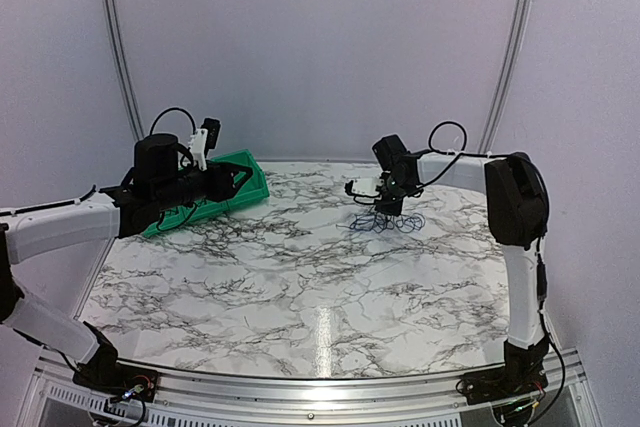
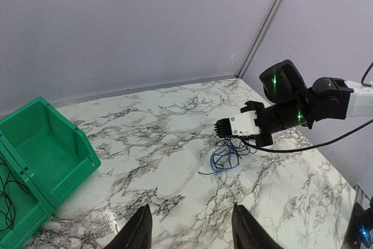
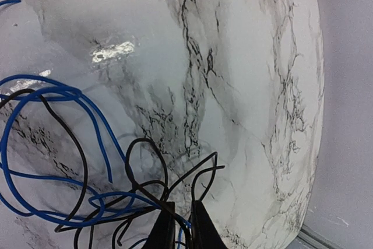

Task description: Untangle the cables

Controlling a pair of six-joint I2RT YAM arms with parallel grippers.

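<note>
While the left gripper [image 2: 192, 209] hovers beside the green bin [image 2: 52, 150] with fingers spread, the right gripper [image 3: 182, 214] pinches strands of the cables [image 3: 70, 161], tangled on the bench [image 1: 300, 287] well right of that bin.

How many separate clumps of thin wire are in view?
2. A blue-and-black wire tangle lies on the marble table at the right gripper; thin black wire lies in the green plastic bin. More may be hidden.
</note>
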